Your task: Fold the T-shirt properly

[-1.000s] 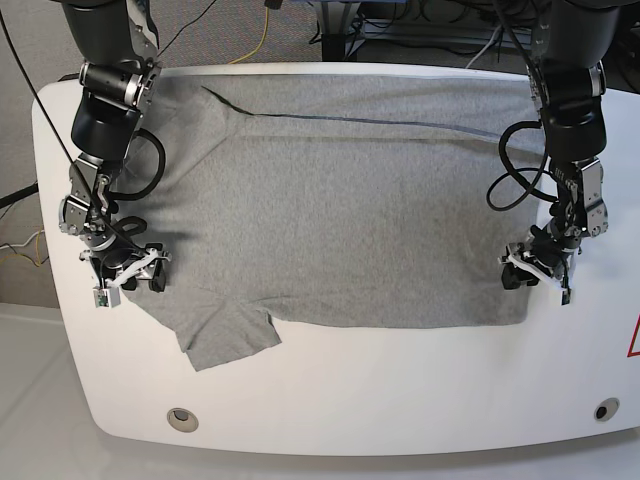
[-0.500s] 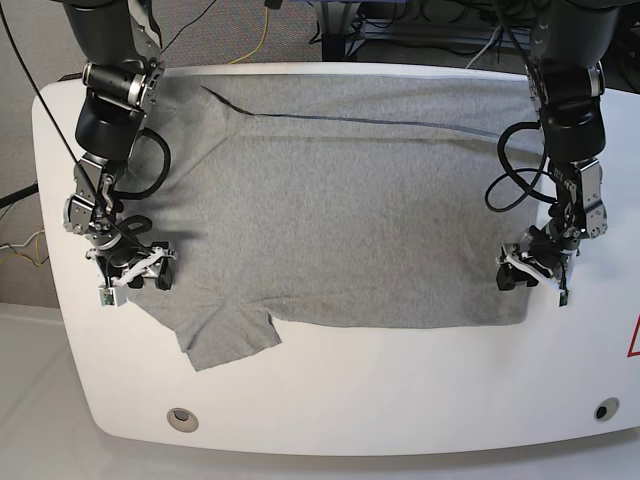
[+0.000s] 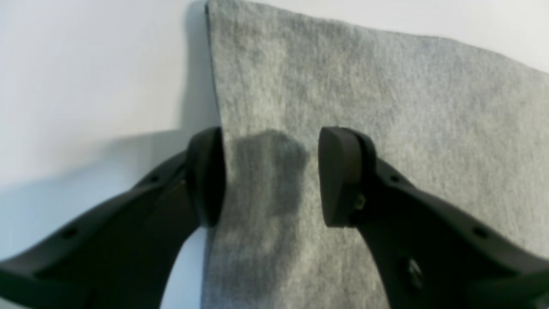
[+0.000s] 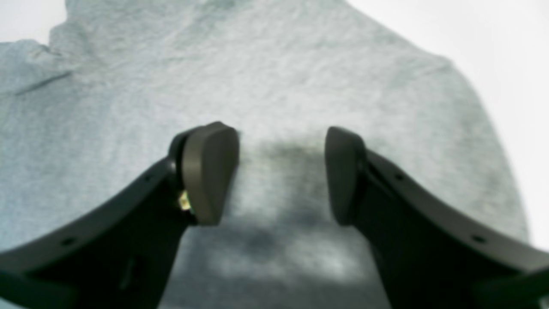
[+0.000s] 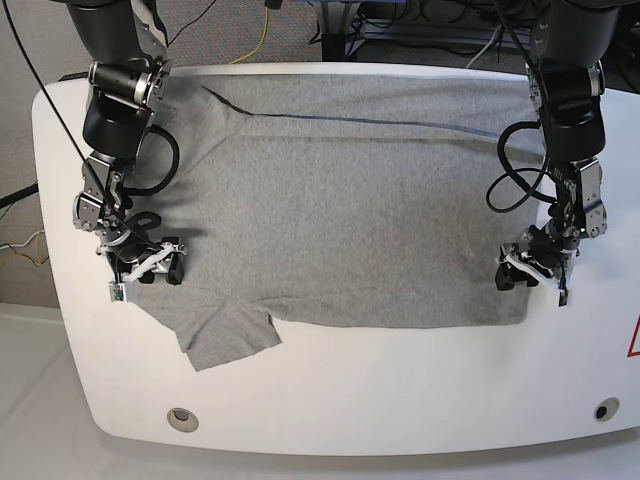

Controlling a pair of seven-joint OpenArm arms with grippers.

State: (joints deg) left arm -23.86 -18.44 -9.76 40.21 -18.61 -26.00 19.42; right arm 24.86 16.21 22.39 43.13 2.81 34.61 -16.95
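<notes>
The heather-grey T-shirt (image 5: 350, 200) lies flat across most of the white table (image 5: 400, 400), with one sleeve (image 5: 225, 340) sticking out at the front left. My left gripper (image 5: 513, 272) is open at the shirt's right edge. In the left wrist view the left gripper (image 3: 270, 176) straddles that edge, one finger (image 3: 208, 176) on the table side and the other (image 3: 343, 180) over the shirt (image 3: 386, 107). My right gripper (image 5: 167, 264) is open at the shirt's left edge near the sleeve. In the right wrist view the right gripper (image 4: 281, 176) hangs low over the shirt (image 4: 279, 64).
A dark fold line (image 5: 380, 122) runs along the shirt's far side. Two round holes (image 5: 181, 417) (image 5: 605, 410) sit near the table's front corners. Cables (image 5: 510, 180) loop off both arms. Bare white table lies in front of the shirt.
My right gripper has moved rightward onto the shirt's left edge. My left gripper has stayed in place at the shirt's right edge. The shirt has not moved.
</notes>
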